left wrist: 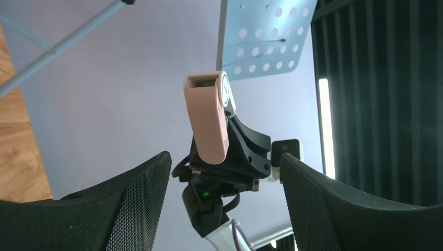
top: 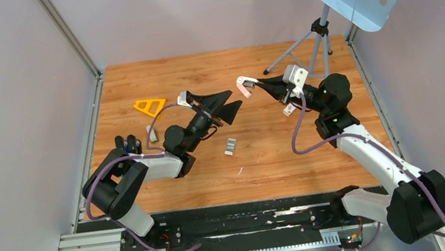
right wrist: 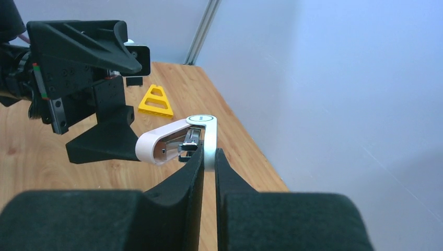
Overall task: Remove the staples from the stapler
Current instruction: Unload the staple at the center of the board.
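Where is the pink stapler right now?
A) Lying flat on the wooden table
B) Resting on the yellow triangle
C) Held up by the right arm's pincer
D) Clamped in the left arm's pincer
C: the right pincer is shut on the stapler and holds it in the air with its lid swung open, while the left pincer stands open facing it.

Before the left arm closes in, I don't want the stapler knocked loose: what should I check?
1. Stapler clamped in right gripper: ok.
2. Stapler lid swung open: ok.
3. Left gripper open: ok.
4. Left gripper clear of the stapler: ok.
5. Stapler framed between the left fingers in the left wrist view: ok.
6. Magazine emptied: cannot tell.
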{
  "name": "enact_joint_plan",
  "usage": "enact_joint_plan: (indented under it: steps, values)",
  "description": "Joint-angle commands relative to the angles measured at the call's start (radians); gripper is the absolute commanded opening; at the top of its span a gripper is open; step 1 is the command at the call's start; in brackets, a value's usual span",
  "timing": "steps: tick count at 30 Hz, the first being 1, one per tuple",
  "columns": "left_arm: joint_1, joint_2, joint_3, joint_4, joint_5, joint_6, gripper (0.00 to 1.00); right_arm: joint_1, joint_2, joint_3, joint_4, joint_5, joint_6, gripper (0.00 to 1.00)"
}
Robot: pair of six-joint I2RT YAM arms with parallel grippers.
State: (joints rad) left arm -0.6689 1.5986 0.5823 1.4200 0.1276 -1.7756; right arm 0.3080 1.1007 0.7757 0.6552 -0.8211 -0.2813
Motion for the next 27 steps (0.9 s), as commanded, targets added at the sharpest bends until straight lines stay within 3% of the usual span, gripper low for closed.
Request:
enact_joint_plan:
  steps: [1, 9, 14, 27]
  values:
    - [-0.034, 0.055, 0.05, 0.11, 0.0, -0.035, 0.76, 0.037, -0.022, -0.036, 0.104, 0.073, 0.034, 0.0]
    - [-0.053, 0.097, 0.117, 0.114, 0.011, -0.036, 0.6, 0.066, -0.043, -0.066, 0.118, 0.093, 0.047, 0.0]
    - [-0.057, 0.108, 0.122, 0.112, 0.019, -0.042, 0.44, 0.069, -0.054, -0.078, 0.119, 0.093, 0.034, 0.0]
    - [-0.059, 0.135, 0.134, 0.125, 0.037, -0.05, 0.38, 0.079, -0.071, -0.093, 0.112, 0.08, 0.005, 0.0]
